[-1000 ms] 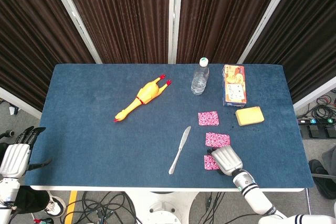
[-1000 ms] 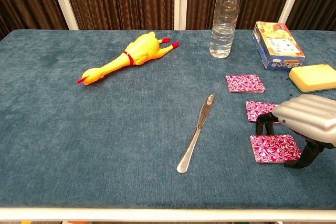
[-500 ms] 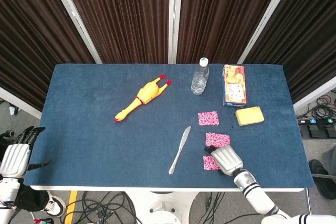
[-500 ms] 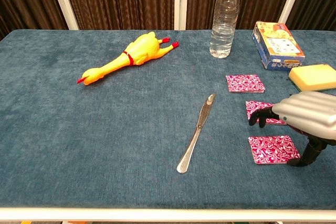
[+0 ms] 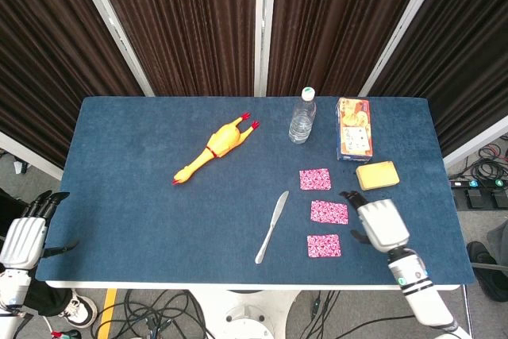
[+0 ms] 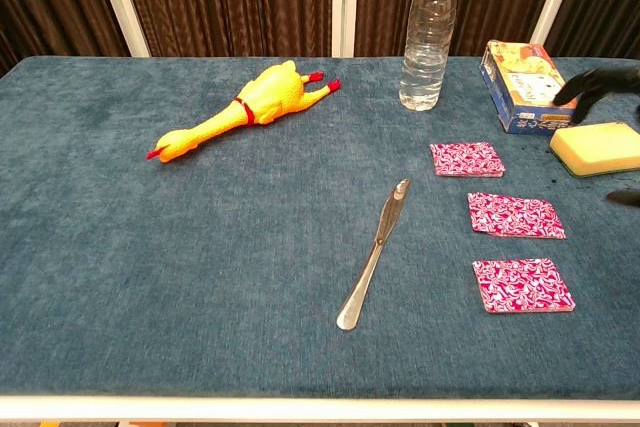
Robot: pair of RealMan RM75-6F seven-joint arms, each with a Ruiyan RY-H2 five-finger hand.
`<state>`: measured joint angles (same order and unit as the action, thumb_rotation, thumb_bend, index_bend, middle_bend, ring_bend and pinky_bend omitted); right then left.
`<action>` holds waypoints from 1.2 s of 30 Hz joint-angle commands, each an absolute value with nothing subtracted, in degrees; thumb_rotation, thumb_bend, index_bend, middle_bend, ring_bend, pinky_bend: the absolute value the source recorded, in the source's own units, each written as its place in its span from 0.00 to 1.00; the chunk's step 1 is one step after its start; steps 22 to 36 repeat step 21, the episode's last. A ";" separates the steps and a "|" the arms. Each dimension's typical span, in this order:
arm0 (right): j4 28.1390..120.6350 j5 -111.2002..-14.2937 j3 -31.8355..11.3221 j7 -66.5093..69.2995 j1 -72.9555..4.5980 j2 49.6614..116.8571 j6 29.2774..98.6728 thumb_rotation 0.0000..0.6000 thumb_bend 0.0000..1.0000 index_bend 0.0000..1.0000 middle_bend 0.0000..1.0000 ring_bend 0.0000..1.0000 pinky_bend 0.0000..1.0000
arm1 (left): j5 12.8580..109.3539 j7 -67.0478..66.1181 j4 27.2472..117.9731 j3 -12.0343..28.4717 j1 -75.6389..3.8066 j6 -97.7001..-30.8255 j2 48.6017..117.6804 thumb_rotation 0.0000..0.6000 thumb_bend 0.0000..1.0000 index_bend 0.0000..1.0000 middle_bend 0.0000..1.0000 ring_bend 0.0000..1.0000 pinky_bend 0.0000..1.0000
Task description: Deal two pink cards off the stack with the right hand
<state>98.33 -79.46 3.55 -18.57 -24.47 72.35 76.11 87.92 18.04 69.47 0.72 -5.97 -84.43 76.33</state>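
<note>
Three pink patterned cards lie in a column on the blue table: a far one, a middle one and a near one, which shows a thick front edge. My right hand hovers just right of the middle and near cards, fingers apart, holding nothing and touching no card. In the chest view only its dark fingertips show at the right edge. My left hand hangs open off the table's near left corner.
A table knife lies left of the cards. A yellow sponge and a card box sit beyond my right hand. A water bottle stands at the back, and a rubber chicken lies further left.
My right hand has lifted off the near card and moved right and away from it, leaving the whole card uncovered on the table. The left hand has stayed still.
</note>
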 commanded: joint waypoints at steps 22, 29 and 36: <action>76.37 -78.15 -1.54 -7.21 -12.30 74.39 84.12 1.00 0.17 0.00 0.00 0.00 0.00 | 88.47 16.53 72.04 0.73 -5.79 -85.51 75.13 1.00 0.03 0.15 0.15 0.06 0.18; 76.37 -78.15 -1.54 -7.21 -12.30 74.39 84.12 1.00 0.17 0.00 0.00 0.00 0.00 | 88.47 16.53 72.04 0.73 -5.79 -85.51 75.13 1.00 0.03 0.15 0.15 0.06 0.18; 76.37 -78.15 -1.54 -7.21 -12.30 74.39 84.12 1.00 0.17 0.00 0.00 0.00 0.00 | 88.47 16.53 72.04 0.73 -5.79 -85.51 75.13 1.00 0.03 0.15 0.15 0.06 0.18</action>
